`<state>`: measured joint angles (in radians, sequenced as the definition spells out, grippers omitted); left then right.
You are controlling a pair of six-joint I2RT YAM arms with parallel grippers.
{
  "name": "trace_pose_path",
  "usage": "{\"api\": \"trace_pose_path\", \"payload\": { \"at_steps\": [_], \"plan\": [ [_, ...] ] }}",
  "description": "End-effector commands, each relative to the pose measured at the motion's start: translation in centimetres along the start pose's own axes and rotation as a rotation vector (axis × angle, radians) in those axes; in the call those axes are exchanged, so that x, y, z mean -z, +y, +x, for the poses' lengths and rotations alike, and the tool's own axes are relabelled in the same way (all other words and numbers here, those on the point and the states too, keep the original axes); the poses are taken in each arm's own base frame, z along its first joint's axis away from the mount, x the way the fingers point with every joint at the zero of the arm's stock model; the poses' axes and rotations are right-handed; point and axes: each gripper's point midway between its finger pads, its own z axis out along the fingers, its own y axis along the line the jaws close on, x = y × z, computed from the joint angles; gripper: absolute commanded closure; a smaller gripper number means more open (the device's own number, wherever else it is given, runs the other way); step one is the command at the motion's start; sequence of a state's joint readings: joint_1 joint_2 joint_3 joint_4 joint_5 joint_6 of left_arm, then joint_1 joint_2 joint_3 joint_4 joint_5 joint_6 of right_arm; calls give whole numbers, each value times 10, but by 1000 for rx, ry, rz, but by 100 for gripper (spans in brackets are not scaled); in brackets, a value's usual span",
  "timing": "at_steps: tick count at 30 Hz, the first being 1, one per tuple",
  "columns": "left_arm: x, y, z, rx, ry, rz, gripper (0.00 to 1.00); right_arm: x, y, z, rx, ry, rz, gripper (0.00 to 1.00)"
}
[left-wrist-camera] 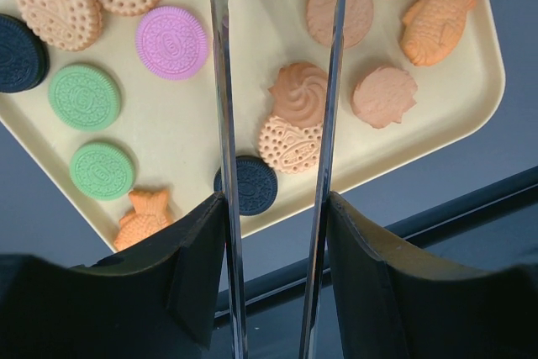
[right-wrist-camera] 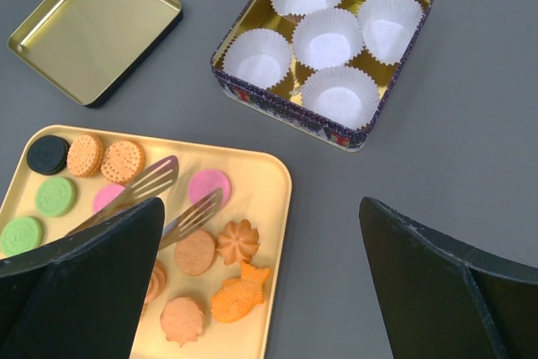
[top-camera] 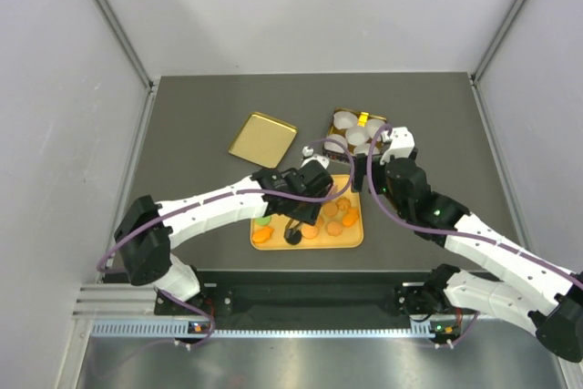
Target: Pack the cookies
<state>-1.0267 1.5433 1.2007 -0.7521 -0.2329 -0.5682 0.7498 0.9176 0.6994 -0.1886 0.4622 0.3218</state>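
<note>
The cookies lie on a yellow tray: a pink disc, green discs, a black disc, an orange swirl and a fish shape. My left gripper is shut on metal tongs, one blade against each finger. The tong tips hang apart over the tray's middle with nothing between them. My right gripper stands open and empty, above the tray's right edge and the grey table.
A square gold tin holding several empty white paper cups sits behind the tray. Its gold lid lies upturned to the left. In the top view both arms meet over the tray.
</note>
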Motion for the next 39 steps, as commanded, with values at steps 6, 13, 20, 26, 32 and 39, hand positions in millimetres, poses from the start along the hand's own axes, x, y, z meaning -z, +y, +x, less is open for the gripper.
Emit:
{"api": "trace_pose_path", "payload": {
  "at_steps": [6, 13, 20, 26, 32, 39],
  "plan": [
    [6, -22, -31, -15, -93, 39, 46, 4, -4, -18, -22, -58, 10, 0],
    [1, -20, -31, -30, -78, 6, 46, 6, -4, -19, -24, -62, 9, 0],
    [-3, -22, -29, -47, -67, -11, 46, 6, -4, -20, -27, -63, 8, 0],
    [0, -22, -29, -59, -65, -22, 47, 6, -4, -19, -25, -62, 5, 0],
    [-4, -21, -26, -64, -53, -34, 50, 6, -4, -19, -27, -63, 5, 0],
    [-5, -18, -25, -71, -51, -49, 54, 7, -5, -20, -28, -64, 6, 0]
  ]
}}
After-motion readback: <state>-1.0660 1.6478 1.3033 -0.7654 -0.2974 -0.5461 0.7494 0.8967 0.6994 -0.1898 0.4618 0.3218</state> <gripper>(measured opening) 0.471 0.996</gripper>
